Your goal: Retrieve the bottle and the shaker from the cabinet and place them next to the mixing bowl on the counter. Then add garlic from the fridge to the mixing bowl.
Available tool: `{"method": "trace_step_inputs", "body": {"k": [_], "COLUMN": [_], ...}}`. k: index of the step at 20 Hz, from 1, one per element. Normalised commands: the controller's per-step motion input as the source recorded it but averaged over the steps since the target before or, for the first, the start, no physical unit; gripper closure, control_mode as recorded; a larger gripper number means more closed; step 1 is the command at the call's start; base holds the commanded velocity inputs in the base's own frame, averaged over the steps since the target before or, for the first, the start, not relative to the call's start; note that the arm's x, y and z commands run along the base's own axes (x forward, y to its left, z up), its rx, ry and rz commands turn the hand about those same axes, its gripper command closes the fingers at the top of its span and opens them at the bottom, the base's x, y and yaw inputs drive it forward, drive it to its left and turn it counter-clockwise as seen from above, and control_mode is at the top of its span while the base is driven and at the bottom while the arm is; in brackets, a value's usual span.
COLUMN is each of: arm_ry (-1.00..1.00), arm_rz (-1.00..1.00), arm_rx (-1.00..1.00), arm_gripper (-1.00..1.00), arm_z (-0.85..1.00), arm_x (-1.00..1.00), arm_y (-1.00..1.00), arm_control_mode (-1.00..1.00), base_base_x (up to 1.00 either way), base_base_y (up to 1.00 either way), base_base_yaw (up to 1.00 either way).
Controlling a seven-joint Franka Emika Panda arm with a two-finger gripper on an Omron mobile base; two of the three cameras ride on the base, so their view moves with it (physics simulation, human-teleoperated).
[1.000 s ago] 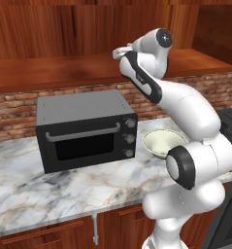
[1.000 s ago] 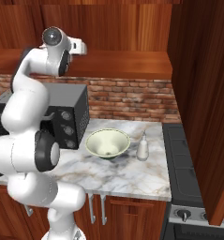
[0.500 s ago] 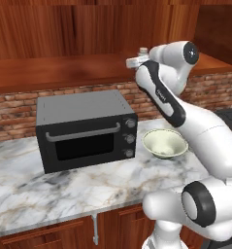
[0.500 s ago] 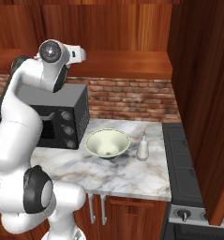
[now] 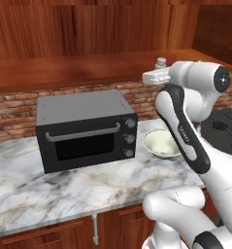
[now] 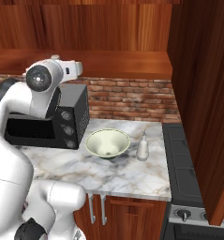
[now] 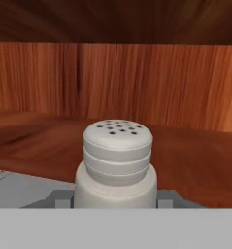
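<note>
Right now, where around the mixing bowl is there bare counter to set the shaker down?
Bare marble runs along the counter's front edge, before the mixing bowl and bottle. A strip behind the bowl, under the brick wall, is free too. It is tight between bowl and toaster oven. The gripper holds the shaker.

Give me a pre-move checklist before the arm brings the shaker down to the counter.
1. Shaker sits between the fingers, perforated cap up: ok.
2. Grip is firm enough to carry it: ok, the fingers are holding it up off the counter.
3. Gripper is out in front of the cabinet: ok.
4. Bottle already stands beside the mixing bowl: ok.
5. Bare counter remains near the bowl for the shaker: ok.
6. Toaster oven stands left of the bowl, away from that spot: ok.
</note>
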Motion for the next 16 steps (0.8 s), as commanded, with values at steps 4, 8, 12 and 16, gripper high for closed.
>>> {"method": "trace_step_inputs", "body": {"k": [4,8,12,16], "arm_ry": [-0.03,-0.03,-0.05,-0.01], "arm_rz": [0.00,0.00,0.00,0.00], "arm_rx": [0.00,0.00,0.00,0.00], "arm_gripper": [1.00,1.00,1.00,1.00], "arm_z": [-0.04,-0.31,-0.47,-0.47], "arm_x": [-0.99,-0.76,-0.58,-0.61], "arm_y": [-0.64,-0.57,-0.53,-0.42], "arm_control_mode": [-1.00,-1.00,-1.00,-1.00], "base_base_x": [0.00,0.00,0.00,0.00], "base_base_y": [0.00,0.00,0.00,0.00], "base_base_yaw": [0.00,0.00,0.00,0.00]}}
